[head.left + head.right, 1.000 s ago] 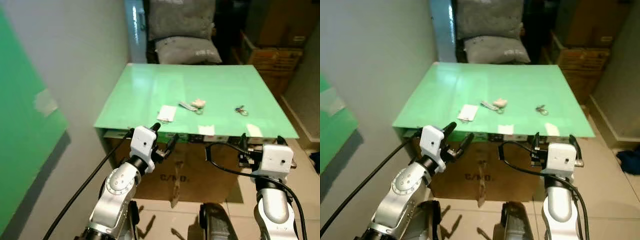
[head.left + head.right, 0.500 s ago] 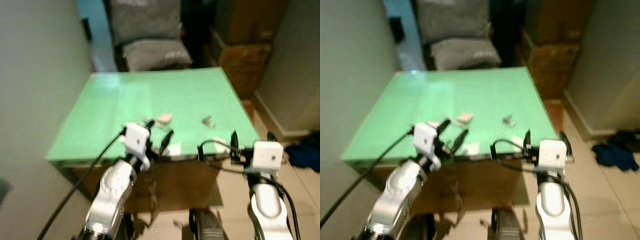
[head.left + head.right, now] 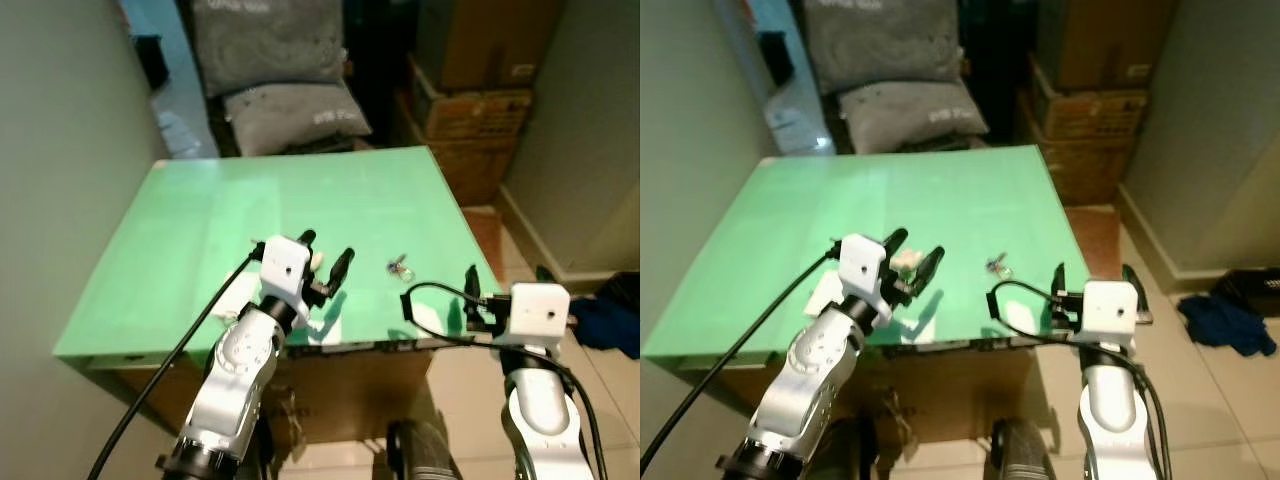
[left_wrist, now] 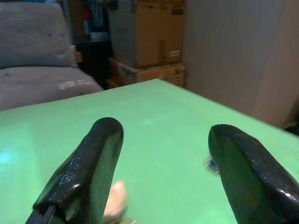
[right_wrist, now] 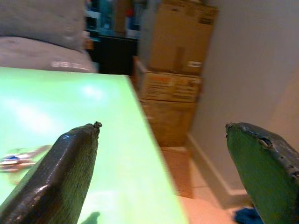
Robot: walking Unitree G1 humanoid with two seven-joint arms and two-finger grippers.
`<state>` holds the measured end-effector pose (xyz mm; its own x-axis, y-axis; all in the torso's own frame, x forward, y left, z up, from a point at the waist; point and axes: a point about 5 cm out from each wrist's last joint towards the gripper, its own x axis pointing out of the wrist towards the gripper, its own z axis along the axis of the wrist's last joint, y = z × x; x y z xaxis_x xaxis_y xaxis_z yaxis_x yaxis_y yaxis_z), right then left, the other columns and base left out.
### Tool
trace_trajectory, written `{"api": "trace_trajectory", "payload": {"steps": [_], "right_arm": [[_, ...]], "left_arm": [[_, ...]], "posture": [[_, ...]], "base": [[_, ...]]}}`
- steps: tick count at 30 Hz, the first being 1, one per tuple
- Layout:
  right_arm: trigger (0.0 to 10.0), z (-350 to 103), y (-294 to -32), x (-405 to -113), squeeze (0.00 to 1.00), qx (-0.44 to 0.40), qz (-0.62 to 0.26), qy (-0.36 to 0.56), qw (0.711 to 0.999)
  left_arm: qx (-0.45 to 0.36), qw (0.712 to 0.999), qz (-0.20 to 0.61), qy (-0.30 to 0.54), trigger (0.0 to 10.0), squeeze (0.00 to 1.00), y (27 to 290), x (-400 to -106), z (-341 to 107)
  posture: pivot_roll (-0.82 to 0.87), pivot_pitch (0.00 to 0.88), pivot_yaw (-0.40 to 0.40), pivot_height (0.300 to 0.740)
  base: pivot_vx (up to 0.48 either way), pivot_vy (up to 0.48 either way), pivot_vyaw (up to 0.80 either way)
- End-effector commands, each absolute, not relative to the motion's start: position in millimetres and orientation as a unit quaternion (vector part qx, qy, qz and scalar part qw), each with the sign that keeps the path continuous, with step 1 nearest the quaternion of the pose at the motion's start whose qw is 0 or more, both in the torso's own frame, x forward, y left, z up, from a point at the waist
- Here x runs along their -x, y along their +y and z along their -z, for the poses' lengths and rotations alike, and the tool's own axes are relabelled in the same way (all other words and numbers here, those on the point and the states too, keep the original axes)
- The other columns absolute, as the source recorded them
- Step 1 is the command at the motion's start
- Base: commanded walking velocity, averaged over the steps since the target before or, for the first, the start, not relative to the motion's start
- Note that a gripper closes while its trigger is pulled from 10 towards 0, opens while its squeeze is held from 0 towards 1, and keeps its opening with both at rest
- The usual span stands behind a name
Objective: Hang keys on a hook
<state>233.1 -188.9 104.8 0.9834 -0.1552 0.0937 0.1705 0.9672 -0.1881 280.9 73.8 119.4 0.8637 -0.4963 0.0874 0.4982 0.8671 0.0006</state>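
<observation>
A small bunch of keys [image 3: 400,267] lies on the green table [image 3: 200,230], towards its front right. It appears blurred in the left wrist view [image 4: 211,163] and the right wrist view [image 5: 16,158]. A beige tag [image 3: 903,261] lies just left of it, partly hidden behind my left gripper [image 3: 326,250]. That gripper hovers open over the tag, nothing between its fingers [image 4: 88,172]. My right gripper [image 3: 1093,275] is open at the table's front right corner, short of the keys.
White cards [image 3: 235,295] lie on the table near its front edge. Grey cushions [image 3: 280,60] sit behind the table and cardboard boxes [image 3: 480,70] stand at the back right. A wall runs along the left. A blue cloth [image 3: 612,325] lies on the floor at right.
The camera has moved closer and swung, so the table now sits nearer. Both grippers have risen slightly, still open.
</observation>
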Motion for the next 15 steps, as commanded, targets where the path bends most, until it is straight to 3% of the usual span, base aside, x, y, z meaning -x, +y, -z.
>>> {"api": "trace_trajectory", "payload": {"steps": [1,7,12,15], "right_arm": [[10.0,-102.6,-188.6,-232.2,0.0,0.093,0.082,-0.031,0.992],[10.0,-100.4,-187.2,-231.8,0.0,0.092,0.078,-0.026,0.992],[10.0,-101.2,-189.4,-235.0,0.0,0.081,0.078,-0.026,0.993],[10.0,-101.0,-190.7,-235.7,0.0,0.082,0.079,-0.026,0.993]], "left_arm": [[0.002,0.963,0.266,-0.041,10.0,0.0,71.5,-282.8,-119.3],[0.0,0.962,0.269,-0.041,10.0,0.0,71.5,-284.2,-119.9],[0.001,0.96,0.275,-0.043,10.0,0.0,69.4,-280.0,-119.7],[0.008,0.958,0.282,-0.046,10.0,0.0,67.8,-277.5,-120.2]], "posture": [[-0.16,0.014,0.078,0.603],[-0.16,0.01,0.083,0.603],[-0.15,0.001,0.078,0.607],[-0.15,0.0,0.076,0.62]], "base": [[0.0,0.0,0.0],[0.0,0.0,0.0],[0.0,0.0,0.49],[0.212,-0.322,0.43]]}}
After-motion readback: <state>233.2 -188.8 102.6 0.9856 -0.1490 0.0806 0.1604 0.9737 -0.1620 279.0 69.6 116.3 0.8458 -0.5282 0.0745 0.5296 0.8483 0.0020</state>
